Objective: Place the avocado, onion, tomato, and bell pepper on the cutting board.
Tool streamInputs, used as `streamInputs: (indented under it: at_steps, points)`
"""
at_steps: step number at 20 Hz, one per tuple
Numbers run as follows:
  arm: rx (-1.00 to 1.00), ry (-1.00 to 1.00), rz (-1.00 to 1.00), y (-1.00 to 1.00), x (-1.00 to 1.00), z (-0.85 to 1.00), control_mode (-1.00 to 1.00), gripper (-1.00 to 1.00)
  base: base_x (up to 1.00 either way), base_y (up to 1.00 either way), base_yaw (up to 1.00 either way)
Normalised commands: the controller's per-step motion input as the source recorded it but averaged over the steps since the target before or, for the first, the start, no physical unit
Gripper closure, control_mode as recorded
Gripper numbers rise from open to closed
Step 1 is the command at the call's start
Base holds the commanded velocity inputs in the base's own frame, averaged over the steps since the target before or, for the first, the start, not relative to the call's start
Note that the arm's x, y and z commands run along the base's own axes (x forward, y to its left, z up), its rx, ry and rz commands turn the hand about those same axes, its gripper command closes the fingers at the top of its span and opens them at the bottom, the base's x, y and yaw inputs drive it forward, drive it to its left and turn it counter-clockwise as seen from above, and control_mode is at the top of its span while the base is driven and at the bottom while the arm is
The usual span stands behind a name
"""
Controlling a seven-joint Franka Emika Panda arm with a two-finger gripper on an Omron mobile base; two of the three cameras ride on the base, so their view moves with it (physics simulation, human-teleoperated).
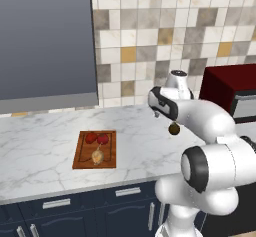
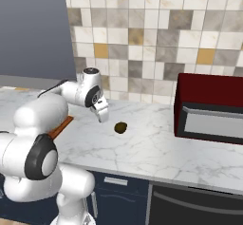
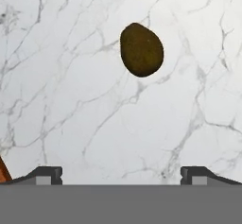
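Avocado (image 3: 142, 50) lies on the marble counter (image 3: 71, 100) in the upper middle of my hand view, apart from my gripper (image 3: 121, 173), whose jaws stand wide open and hold nothing. In the left base view the board (image 1: 80, 156) sits lower left, carrying 2 red items (image 1: 96, 138) and the onion (image 1: 98, 156).
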Motion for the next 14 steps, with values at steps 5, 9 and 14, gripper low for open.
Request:
streamInputs:
  at_steps: [5, 9, 14]
  points:
    - [-0.06, 0.13, -0.08, -0.90, 0.34, -0.05, -1.00, -1.00, 0.00, 0.00, 0.00]
    - [-0.05, 0.07, 0.01, -0.41, 0.38, -0.18, -1.00, -1.00, 0.00, 0.00, 0.00]
    - [-0.01, 0.00, 0.02, -0.06, 0.04, -0.30, -1.00, -1.00, 0.00, 0.00, 0.00]
